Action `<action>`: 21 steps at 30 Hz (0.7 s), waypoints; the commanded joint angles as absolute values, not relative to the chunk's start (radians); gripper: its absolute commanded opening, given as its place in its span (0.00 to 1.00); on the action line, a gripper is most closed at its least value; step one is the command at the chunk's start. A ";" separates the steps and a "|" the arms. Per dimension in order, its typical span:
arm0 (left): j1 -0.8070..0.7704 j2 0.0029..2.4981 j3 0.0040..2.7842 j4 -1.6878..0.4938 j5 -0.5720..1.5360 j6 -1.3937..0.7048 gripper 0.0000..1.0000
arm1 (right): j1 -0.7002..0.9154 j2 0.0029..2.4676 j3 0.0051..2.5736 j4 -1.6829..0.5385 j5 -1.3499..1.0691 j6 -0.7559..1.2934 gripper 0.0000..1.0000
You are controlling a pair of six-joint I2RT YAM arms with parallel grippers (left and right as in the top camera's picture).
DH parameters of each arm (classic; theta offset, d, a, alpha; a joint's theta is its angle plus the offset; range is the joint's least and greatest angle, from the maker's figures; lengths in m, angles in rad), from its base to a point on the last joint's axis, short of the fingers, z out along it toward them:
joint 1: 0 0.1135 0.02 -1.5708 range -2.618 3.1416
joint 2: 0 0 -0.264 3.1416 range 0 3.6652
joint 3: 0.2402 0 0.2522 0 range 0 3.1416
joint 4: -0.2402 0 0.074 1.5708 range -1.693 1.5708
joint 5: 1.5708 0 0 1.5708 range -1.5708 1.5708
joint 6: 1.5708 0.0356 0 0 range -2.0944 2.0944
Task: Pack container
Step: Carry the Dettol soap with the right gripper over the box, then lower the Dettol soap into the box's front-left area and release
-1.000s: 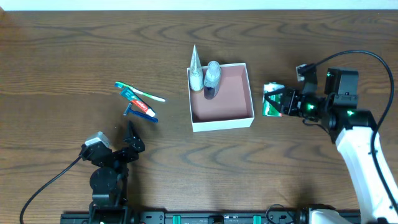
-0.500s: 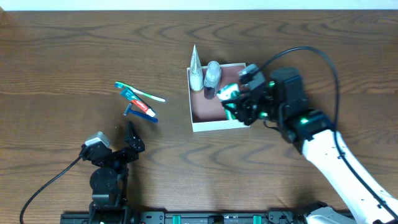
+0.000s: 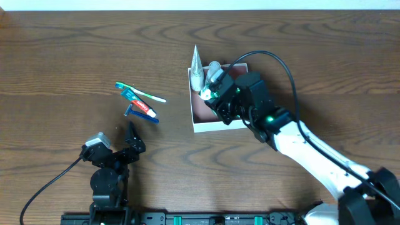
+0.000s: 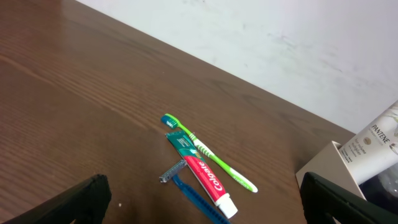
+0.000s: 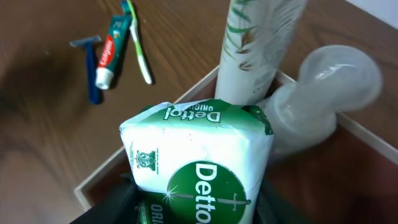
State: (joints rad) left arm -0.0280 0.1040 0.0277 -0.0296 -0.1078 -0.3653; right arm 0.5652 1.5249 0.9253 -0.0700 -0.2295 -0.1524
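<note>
The container [image 3: 203,129] sits just right of centre, a tube [image 3: 196,69] and bottle [image 3: 214,70] in its far-left corner. The right gripper [image 3: 215,97], clamped on soap [image 5: 196,168], hovers beside them; lowering here could topple either. The left gripper [image 3: 132,139] rests near-left, jaws apart.

Lies flat on the surface [image 3: 62,62] toward 1 o'clock of centre: square, shallow, open-topped container [image 3: 209,127], white walls, reddish-brown inside.
</note>
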 commanded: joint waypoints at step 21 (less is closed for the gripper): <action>-0.025 0.104 0.004 -0.062 -0.115 -0.355 0.98 | 0.651 1.689 0.947 -0.035 -0.347 -0.716 0.32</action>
